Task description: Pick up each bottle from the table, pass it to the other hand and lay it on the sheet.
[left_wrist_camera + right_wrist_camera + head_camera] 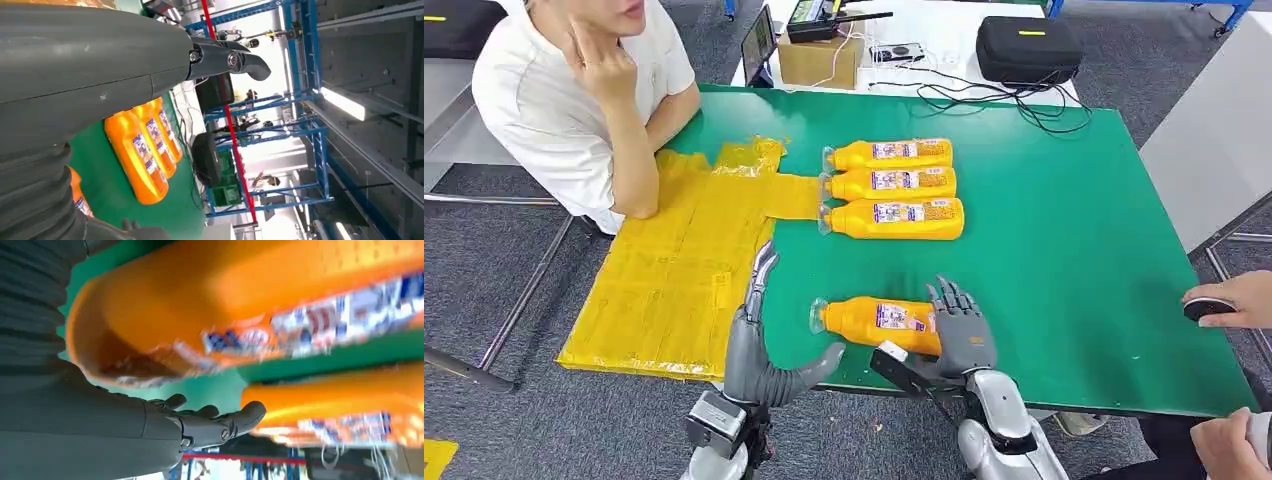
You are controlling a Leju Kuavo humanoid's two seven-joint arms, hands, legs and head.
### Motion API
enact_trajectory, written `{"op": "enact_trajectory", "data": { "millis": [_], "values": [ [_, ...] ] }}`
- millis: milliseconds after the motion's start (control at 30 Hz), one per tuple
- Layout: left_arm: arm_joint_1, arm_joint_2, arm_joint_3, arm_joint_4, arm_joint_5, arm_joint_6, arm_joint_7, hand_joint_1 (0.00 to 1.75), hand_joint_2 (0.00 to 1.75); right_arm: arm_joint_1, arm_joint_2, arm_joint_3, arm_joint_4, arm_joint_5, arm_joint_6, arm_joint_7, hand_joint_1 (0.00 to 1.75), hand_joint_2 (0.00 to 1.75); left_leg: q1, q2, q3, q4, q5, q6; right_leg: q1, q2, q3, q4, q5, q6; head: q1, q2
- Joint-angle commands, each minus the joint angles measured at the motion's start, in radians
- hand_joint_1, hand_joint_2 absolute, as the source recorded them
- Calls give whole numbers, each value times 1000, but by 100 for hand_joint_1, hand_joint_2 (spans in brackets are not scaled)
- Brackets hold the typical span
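The right hand [961, 330] is laid over the base end of an orange bottle [879, 321] lying near the front edge of the green table [1074, 270]; the bottle is not gripped. The left hand [759, 345] is held open well above the table, fingers apart. Three more orange bottles [894, 187] are laid side by side further back, caps touching the yellow sheet [674, 270]. A seated person's arm [629, 150] is rested on the sheet's far corner. A cardboard box [821, 60] and a black case [1028, 48] are seen behind, on a white table.
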Motion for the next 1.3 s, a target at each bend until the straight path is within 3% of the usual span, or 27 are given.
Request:
{"op": "enact_trajectory", "data": {
  "millis": [33, 233, 267, 300, 367, 400, 500, 833, 900, 933, 1000, 1033, 1200, 1300],
  "values": [
    [-31, 7, 17, 62, -14, 0, 5, 0, 175, -102, 9, 52, 193, -10, 70, 19, 0, 175, 1, 3, 4, -1, -1, -1, 1, 2, 3, -1, 0, -2, 0, 0],
    [-35, 6, 23, 69, -26, 3, 10, 0, 175, -131, 9, 72, 246, -9, 115, 38, 0, 175, 0, 2, 4, -1, 0, -1, 1, 1, 3, -1, 0, -1, 0, 0],
    [-35, 6, 24, 71, -36, 7, 16, 0, 175, -137, 11, 74, 258, -12, 124, 45, 10, 175, 1, 3, 6, -1, -1, -1, 1, 2, 5, -2, 0, -2, 0, 0],
    [-34, 4, 27, 73, -45, 11, 23, 0, 175, -144, 12, 82, 274, -4, 136, 63, 110, 175, 1, 3, 8, -2, -1, -1, 1, 2, 7, -2, 0, -3, 0, 0],
    [-33, 3, 32, 73, -51, 11, 27, 0, 175, -151, 9, 94, 289, 2, 149, 70, 110, 175, 1, 4, 9, -1, -1, -1, 1, 2, 8, -2, 0, -3, 0, 0],
    [-32, 2, 36, 74, -55, 10, 29, 0, 175, -155, 6, 102, 301, 3, 157, 72, 138, 175, 1, 3, 9, -1, -1, -1, 1, 2, 7, -2, 0, -2, 0, 0],
    [-35, -2, 44, 84, -64, 5, 35, 0, 175, -167, -16, 132, 338, 29, 202, 109, 175, 175, 1, 3, 12, -1, -1, -1, 2, 0, 10, -2, -1, -4, 0, 0],
    [-26, -7, 59, 77, -65, -7, 41, 0, 175, -121, -62, 142, 316, -40, 236, 87, 175, 175, 1, -1, 19, -2, 0, -1, 1, -3, 13, -4, -1, -2, 0, 0],
    [-18, -7, 63, 70, -63, -13, 46, 0, 175, -101, -60, 128, 282, -100, 222, 46, 175, 175, 1, -2, 20, -2, 0, -1, 2, -4, 15, -5, -1, -3, 0, 0],
    [-14, -6, 63, 67, -56, -24, 45, 0, 175, -78, -47, 99, 250, -197, 194, -35, 175, 175, 2, -2, 20, -3, 0, -1, 2, -4, 13, -5, -1, -4, 0, 0],
    [-12, -6, 63, 67, -56, -24, 45, 0, 175, -75, -43, 102, 250, -197, 195, -35, 175, 175, 1, -2, 20, -3, -1, -1, 2, -3, 18, -5, -1, -3, 0, 0],
    [-7, -10, 69, 62, -26, -42, 42, 0, 175, -45, -32, 74, 206, -287, 182, -93, 175, 175, 2, -2, 21, -2, -1, -1, 2, -3, 19, -5, -2, -3, 0, 0],
    [5, -28, 112, 55, 94, -69, 69, 0, 175, 18, -8, 50, 114, -402, 151, -138, 175, 175, 1, 2, 28, -1, -7, -1, 2, 1, 18, -4, -3, -4, 1, 0],
    [21, -42, 149, 50, 238, -89, 116, 0, 175, 91, 37, 1, -23, -510, 63, -197, 175, 175, 2, 5, 28, -3, -8, -2, 3, 4, 23, -6, -2, -5, 0, 0]
  ]
}}
